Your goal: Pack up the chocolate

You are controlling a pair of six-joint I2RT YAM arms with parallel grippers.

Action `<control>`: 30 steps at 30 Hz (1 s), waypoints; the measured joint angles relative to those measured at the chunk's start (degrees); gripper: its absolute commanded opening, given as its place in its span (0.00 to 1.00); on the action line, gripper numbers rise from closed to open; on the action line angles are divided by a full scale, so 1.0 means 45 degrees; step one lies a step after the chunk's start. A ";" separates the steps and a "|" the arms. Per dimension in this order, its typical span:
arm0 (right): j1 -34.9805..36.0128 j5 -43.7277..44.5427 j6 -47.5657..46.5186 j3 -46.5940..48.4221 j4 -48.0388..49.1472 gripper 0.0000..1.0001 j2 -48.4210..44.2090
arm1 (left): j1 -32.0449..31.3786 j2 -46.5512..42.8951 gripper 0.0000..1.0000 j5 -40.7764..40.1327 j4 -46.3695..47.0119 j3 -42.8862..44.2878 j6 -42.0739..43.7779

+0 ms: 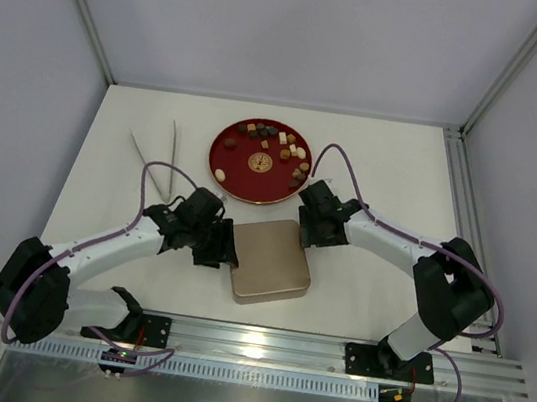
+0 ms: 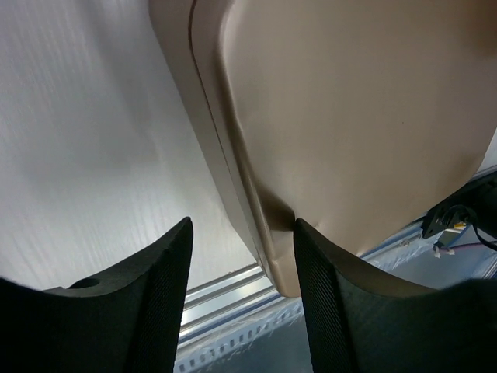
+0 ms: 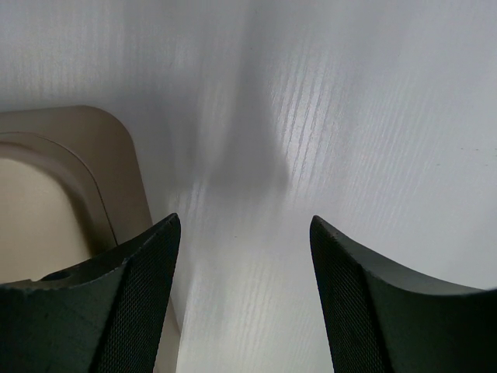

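Chocolate pieces (image 1: 272, 132) lie scattered on the red plate (image 1: 234, 182) just beyond the closed tan box (image 1: 271, 262), whose left edge the left gripper (image 2: 242, 227) straddles with jaws wide, while the right gripper (image 3: 245, 221), open wider and empty, hovers beside its far right corner.

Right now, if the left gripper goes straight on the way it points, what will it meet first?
Most likely the edge of the tan box. The left gripper is open and straddles that edge, one finger at the rim, the other over the table. Depth is unclear.
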 measured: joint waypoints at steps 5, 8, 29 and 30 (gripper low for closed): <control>0.0000 -0.0102 0.0000 -0.0151 0.0058 0.69 -0.0136 | -0.0049 0.0204 0.41 0.0029 0.0593 -0.0087 -0.0301; 0.0000 -0.0160 0.0000 -0.0180 0.0121 0.69 -0.0194 | -0.0058 0.0403 0.40 0.0019 0.0855 -0.0107 -0.0442; -0.0325 -0.0685 0.0000 -0.0685 0.0267 0.69 -0.1035 | 0.0743 0.2006 0.43 0.0432 0.1486 0.0933 0.0087; -0.0325 -0.0724 0.0000 -0.0714 0.0277 0.69 -0.1107 | 0.0865 0.2166 0.44 0.0442 0.1438 0.1107 0.0228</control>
